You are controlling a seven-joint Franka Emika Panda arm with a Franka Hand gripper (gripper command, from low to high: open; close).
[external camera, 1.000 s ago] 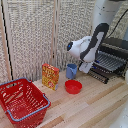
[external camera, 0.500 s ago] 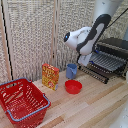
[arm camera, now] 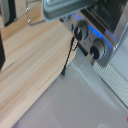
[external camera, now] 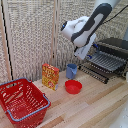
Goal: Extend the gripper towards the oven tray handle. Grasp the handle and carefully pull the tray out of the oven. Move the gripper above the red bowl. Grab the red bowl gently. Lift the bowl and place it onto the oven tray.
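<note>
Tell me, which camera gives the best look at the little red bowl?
The exterior view. There the red bowl sits in full sight on the wooden table, in front of the blue cup. The wrist view shows none of it, only the oven and bare wood.

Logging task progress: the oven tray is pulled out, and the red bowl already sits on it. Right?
Not quite. The oven tray is pulled out of the oven, but the exterior view shows the red bowl on the wooden table, in front of the blue cup, not on the tray.
</note>
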